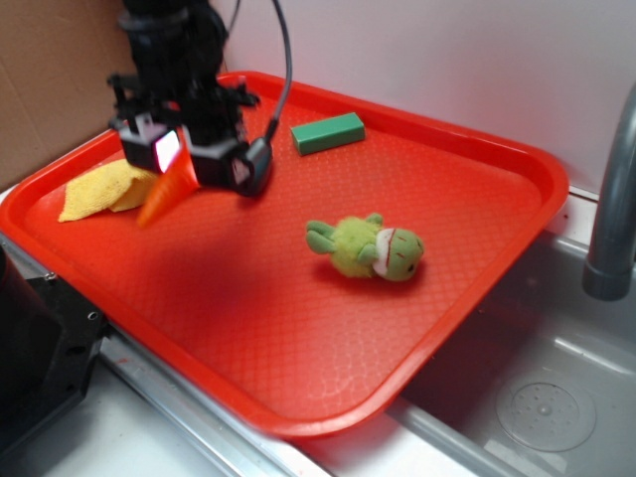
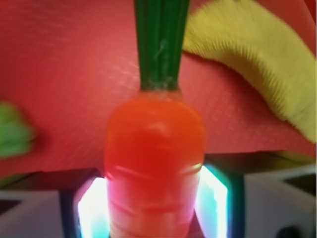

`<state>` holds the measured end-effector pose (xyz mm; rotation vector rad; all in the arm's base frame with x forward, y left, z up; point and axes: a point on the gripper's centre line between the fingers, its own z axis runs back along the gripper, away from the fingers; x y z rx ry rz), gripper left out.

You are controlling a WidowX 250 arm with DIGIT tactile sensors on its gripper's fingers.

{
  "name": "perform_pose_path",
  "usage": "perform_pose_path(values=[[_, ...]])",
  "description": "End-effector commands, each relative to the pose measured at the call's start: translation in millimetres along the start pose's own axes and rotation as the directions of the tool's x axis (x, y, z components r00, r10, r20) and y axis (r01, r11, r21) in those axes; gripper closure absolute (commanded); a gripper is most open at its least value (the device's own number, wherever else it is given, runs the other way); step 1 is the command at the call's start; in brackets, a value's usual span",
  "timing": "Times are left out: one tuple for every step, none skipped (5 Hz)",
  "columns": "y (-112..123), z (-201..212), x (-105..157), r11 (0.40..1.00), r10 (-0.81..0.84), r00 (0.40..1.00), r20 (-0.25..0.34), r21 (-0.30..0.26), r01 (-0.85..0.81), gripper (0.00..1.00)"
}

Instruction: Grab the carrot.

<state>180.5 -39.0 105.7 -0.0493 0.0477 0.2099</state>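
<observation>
The end effector (image 1: 179, 164) pinches the carrot (image 1: 164, 197) between its lit pads, gripping the thick orange body so the taper hangs down and forward, seemingly just above the red tray (image 1: 298, 298). A yellow cloth (image 1: 104, 189) lies just beside it, a plush toy (image 1: 370, 248) and green block (image 1: 328, 132) farther off, clear of the grasp

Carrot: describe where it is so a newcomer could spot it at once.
Start at the red tray beside the sink, then go to its far left corner, where the gripper hangs by a yellow cloth. The carrot sits between its jaws, tip poking down-left. It is the only smooth orange cone; the plush toy and block are green.
</observation>
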Motion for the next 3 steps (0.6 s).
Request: perform_pose_path(values=[[1.3,89.4,-5.5,0.996,-0.074,0.988,0.139,-0.037,0.08,1.0],[4.6,93.7,-5.1,0.995,-0.064,0.991,0.12,-0.069,0.073,1.0],[8.0,85.0,3.0,0.998,0.01,0.999,0.053,-0.057,-0.007,1.0]])
